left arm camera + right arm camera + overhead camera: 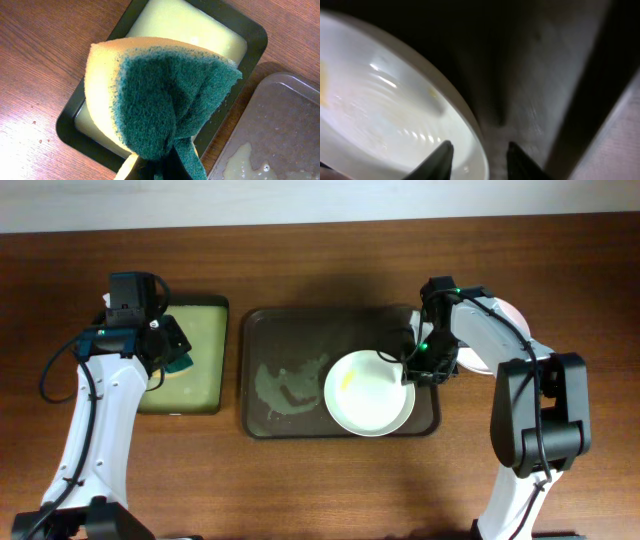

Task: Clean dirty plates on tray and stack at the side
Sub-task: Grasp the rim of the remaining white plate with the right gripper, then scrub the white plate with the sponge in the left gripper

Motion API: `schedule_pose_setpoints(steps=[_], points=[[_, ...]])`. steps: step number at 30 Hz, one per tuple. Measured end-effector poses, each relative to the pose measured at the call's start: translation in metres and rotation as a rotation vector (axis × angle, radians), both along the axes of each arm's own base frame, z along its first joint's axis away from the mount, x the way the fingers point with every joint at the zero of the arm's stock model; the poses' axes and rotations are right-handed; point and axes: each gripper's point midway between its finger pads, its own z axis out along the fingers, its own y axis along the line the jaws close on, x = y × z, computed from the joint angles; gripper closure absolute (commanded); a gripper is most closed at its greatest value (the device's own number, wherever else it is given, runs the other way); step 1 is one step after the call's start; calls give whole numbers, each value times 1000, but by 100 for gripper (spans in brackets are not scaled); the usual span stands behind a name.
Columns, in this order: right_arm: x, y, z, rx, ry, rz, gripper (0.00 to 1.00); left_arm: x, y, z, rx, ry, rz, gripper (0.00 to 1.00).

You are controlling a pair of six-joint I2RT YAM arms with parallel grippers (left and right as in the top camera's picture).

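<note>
While right jaws gape, the plate edge lies between.

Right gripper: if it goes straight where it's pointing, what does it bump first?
Probably the rim of the white plate: the right gripper has a finger on each side of it, with the dark tray just beyond.

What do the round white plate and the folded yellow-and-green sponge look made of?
Round white plate: likely glazed ceramic or melamine; glossy, sharp highlights. Folded yellow-and-green sponge: soft yellow foam with a coarse green fibrous scouring layer, matte.
</note>
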Motion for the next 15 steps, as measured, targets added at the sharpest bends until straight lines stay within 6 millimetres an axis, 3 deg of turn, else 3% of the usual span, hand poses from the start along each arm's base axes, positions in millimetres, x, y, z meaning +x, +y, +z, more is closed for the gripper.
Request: schedule_pose_setpoints(steps=[4, 9, 11, 14, 15], points=[[-21, -4, -4, -43, 83, -42, 48, 0, 0, 0, 0, 0, 0, 100], [-30, 10, -15, -49, 85, -14, 51, 0, 0, 0, 0, 0, 0, 100], [-26, 14, -15, -47, 67, -16, 61, 0, 0, 0, 0, 0, 0, 100], [-14, 18, -17, -36, 17, -34, 96, 0, -1, 0, -6, -1, -3, 99], [-9, 20, -17, -26, -3, -31, 96, 0, -3, 0, -17, -1, -8, 100]])
